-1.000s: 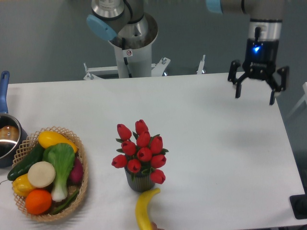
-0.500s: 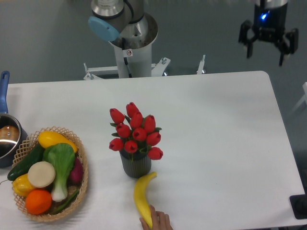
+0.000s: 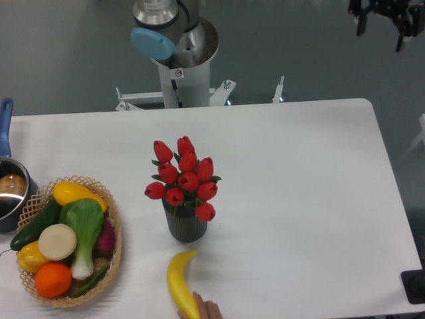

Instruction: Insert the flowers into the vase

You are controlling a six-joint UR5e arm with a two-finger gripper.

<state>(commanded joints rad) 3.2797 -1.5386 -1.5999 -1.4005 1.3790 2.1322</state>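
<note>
The flowers [image 3: 181, 178] stand upright in the vase [image 3: 186, 224] at the middle of the white desk [image 3: 299, 199]. A banana [image 3: 178, 284] lies just below, a wicker basket [image 3: 113, 252] at lower left. The claw [image 3: 384, 14], upper right, hangs spread wide and empty.

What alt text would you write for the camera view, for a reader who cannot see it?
Red flowers stand in a dark vase on a white table, while the gripper, fingers apart, hangs far off at the top right. A basket of vegetables sits at the left, and a banana lies in front of the vase.
</note>
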